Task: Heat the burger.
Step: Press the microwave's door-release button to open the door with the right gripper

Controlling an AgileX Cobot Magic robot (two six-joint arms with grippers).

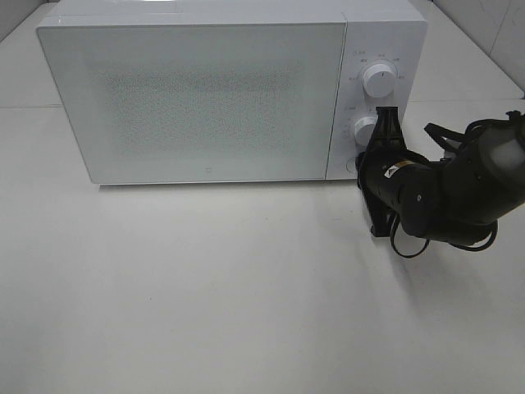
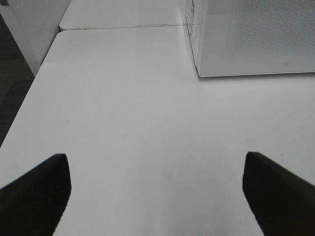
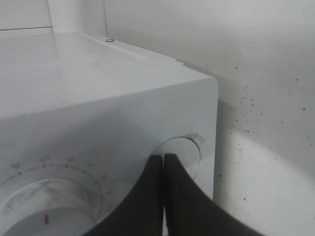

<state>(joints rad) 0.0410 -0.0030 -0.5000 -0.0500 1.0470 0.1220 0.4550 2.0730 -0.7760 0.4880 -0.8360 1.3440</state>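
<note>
**Exterior high view.** Toward the far edge of the worktop (image 1: 205,287): white microwave (image 1: 205,90), door shut, front frosted. On the control panel at its right end: upper dial (image 1: 379,80), lower dial (image 1: 365,130), round button (image 1: 352,163) beneath. Reaching in from the right-hand edge of the worktop: right gripper (image 1: 361,162), rolled on its side, tips at the round button. No sight of the burger; position cannot be told.

**Left wrist view.** Above the worktop (image 2: 147,108): left gripper (image 2: 155,196), released, fingers (image 2: 34,191) spread wide with nothing between them. Ahead, well apart from the fingers: front corner of the microwave (image 2: 256,39). No sight of the burger; relation to this pincer cannot be told.

**Right wrist view.** Against the control panel of the microwave (image 3: 98,98): right gripper (image 3: 164,160), clenched, fingers pressed together and grasping nothing. Tips at the rim of the round button (image 3: 186,147); contact cannot be confirmed. Just beside: lower dial (image 3: 44,211), red mark on its face. No sight of the burger here either.
</note>
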